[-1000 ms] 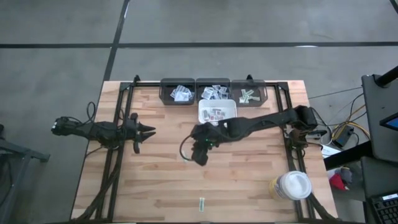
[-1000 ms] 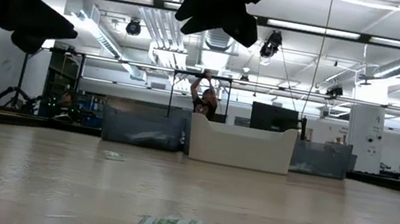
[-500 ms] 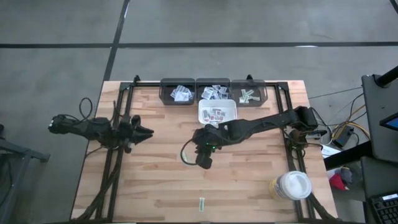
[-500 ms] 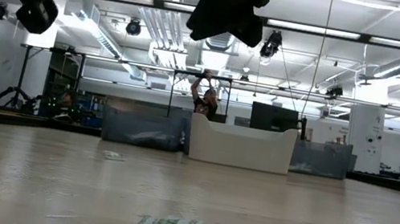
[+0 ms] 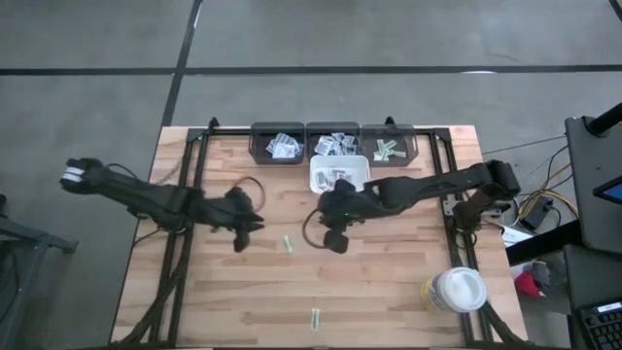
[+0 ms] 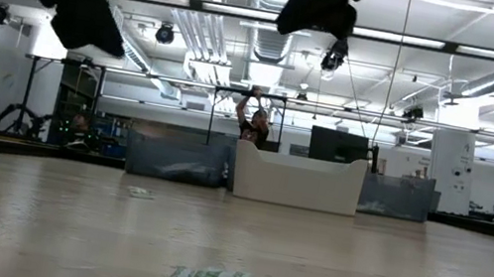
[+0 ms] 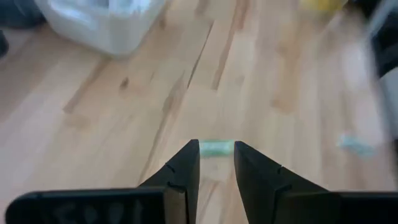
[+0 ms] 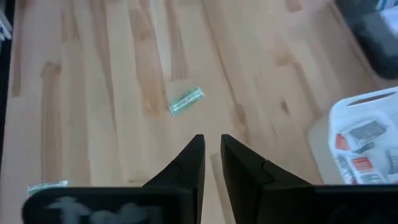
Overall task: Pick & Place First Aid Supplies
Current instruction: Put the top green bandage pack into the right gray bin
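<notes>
We see the left gripper (image 5: 240, 226) reaching toward mid-table, its two dark wedge-shaped fingers (image 7: 184, 168) parted by a narrow gap and holding nothing; a small green-printed packet (image 5: 288, 243) lies flat on the boards just ahead of those tips, which suggests to us that the arm is lining up for a pick. The right gripper (image 5: 335, 236) hovers just on the packet's other side, near the white tray (image 5: 362, 163); its fingers stand almost together with only a slit between them, and nothing is between them — we judge it has no load.

A second packet (image 5: 315, 318), pale with green stripes, rests alone near the front edge of the table (image 5: 408, 292); from table height it looks thin, crinkled and slightly lifted at one end. The tray is a glossy white square tub with red-printed packets inside; behind it three dark bins (image 5: 332, 142) hold sorted heaps of white, grey and greenish packets — so the loose ones likely belong there. The tabletop is pale butcher-block wood, smooth, with visible grain. A round white-lidded jar (image 5: 456, 290) stands at the right front corner.
</notes>
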You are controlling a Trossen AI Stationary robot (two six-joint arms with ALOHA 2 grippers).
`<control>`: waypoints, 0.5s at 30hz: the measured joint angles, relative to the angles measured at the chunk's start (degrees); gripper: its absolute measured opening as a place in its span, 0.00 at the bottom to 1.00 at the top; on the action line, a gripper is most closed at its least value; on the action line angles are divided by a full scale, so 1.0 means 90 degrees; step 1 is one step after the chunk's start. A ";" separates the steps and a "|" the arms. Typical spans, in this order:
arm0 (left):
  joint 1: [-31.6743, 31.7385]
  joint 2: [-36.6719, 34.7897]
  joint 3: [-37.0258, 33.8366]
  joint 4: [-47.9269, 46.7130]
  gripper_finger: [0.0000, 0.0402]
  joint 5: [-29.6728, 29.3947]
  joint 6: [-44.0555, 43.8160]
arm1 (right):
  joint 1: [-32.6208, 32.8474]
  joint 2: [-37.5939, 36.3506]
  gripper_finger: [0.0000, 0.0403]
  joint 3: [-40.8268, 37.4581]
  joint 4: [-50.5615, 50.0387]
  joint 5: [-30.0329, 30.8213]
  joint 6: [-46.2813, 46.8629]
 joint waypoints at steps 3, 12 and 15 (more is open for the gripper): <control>0.0000 0.0839 0.0519 -0.0194 0.23 0.0012 0.0181 | -0.0023 -0.0505 0.10 -0.0613 0.0442 0.0002 -0.0124; -0.0002 0.3052 0.1804 -0.0247 0.23 0.0522 0.0342 | -0.0018 -0.2416 0.08 -0.2497 0.1463 -0.0017 -0.0227; 0.0000 0.3691 0.2104 -0.0358 0.23 0.0520 0.0331 | -0.0012 -0.3002 0.08 -0.2958 0.1628 -0.0023 -0.0229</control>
